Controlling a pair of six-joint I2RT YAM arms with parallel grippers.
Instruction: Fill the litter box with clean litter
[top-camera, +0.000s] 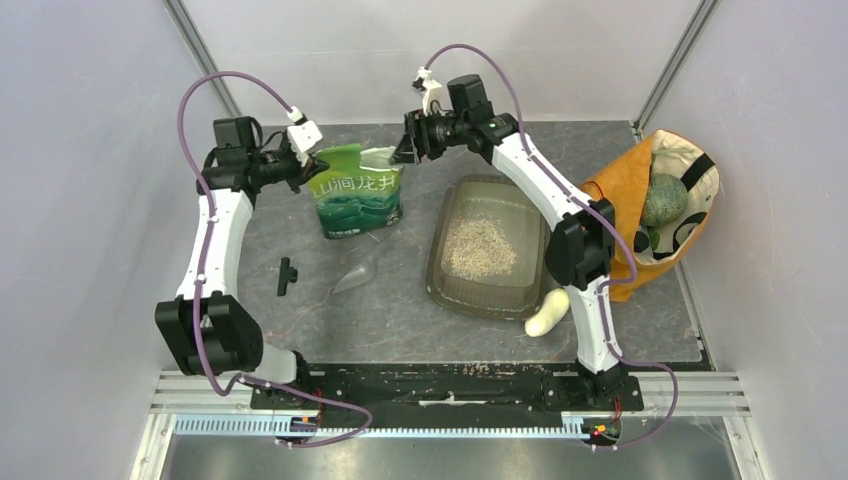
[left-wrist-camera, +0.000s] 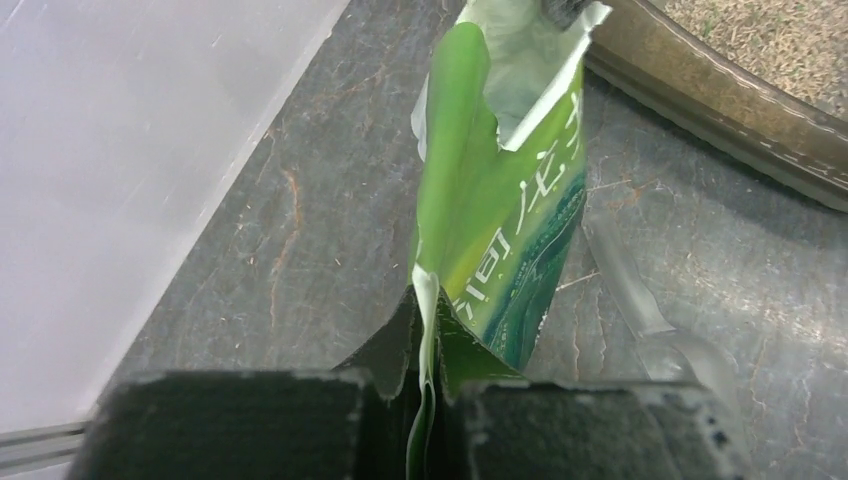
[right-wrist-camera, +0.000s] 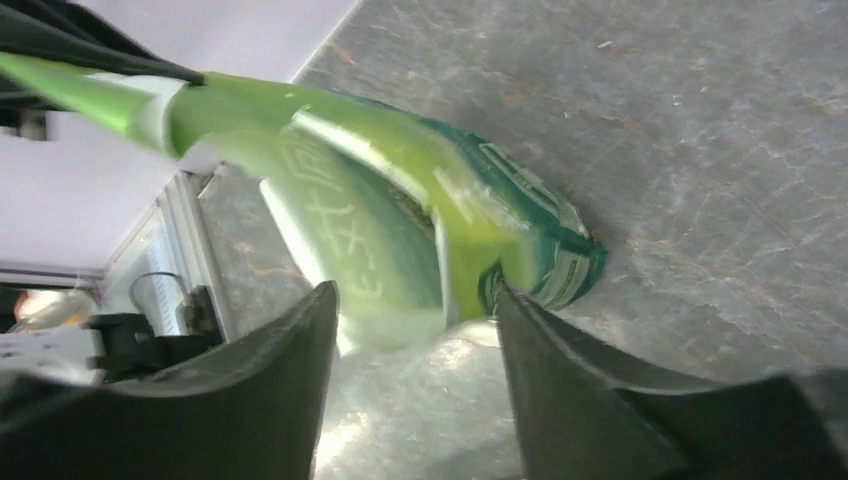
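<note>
A little clean litter (top-camera: 478, 245) lies in the litter box (top-camera: 436, 265). The left pincer (left-wrist-camera: 428, 385) pinches the green bag (top-camera: 358, 195); the right pincer (right-wrist-camera: 415, 310) is open. More pouring looks needed.

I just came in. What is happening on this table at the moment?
Two robot arms are handling a green bag that stands on the table, left of the litter box. The left hand is shut on one top corner of the bag. The right hand is open at the other top corner, fingers apart on either side of it. The bag's mouth is open. The litter box holds a thin patch of clean litter in its middle.
</note>
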